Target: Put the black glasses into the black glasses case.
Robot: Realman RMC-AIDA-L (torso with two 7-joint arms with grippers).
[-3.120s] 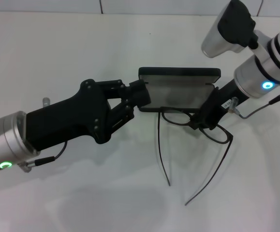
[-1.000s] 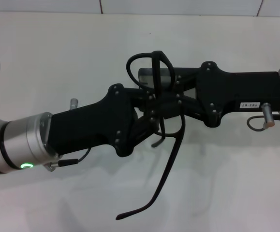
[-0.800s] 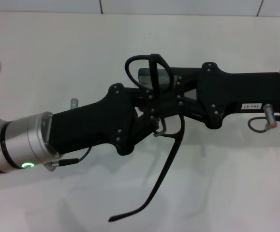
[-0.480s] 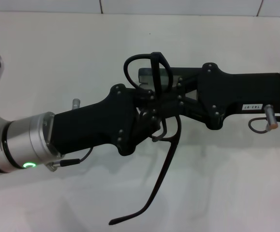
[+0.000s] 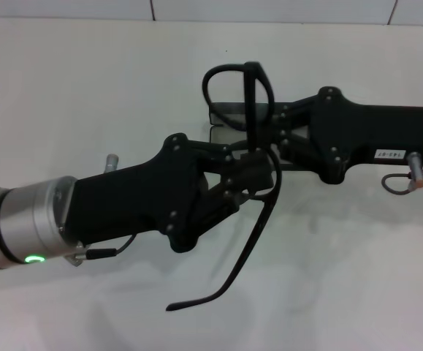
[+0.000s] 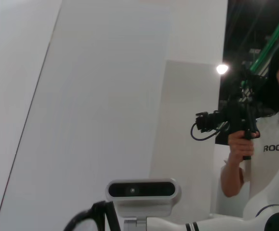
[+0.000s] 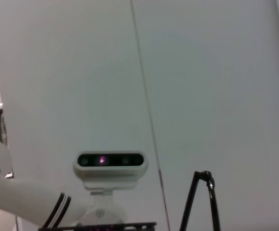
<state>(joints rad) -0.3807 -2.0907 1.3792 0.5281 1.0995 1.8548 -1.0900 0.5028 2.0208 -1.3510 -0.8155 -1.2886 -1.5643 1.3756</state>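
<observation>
**Holding the glasses above the case**

Meeting over the middle of the white table (image 5: 65, 88), two matte black grippers come in from opposite sides. The left gripper (image 5: 251, 170) reaches from the near left edge; the right gripper (image 5: 269, 135) reaches from the right edge. Between them hang the glasses (image 5: 249, 95), thin and glossy black, lifted off the table and turned on end. One oval rim loops up above the grippers, and one long curved temple sweeps down toward the near edge, its tip clear of the table. Both pincers look clamped on the frame near its middle, fingers pressed together around it.

Behind and under the grippers lies the case (image 5: 222, 117), open, mostly hidden by them; only a rounded black corner and a strip of grey lining show toward the far edge.

A small white label with tiny print sits on the right gripper's body, too small to read.

The left wrist view shows a person (image 6: 269, 144) holding a camera, shirt lettered "ROOK", cut off at the picture's edge.
</observation>
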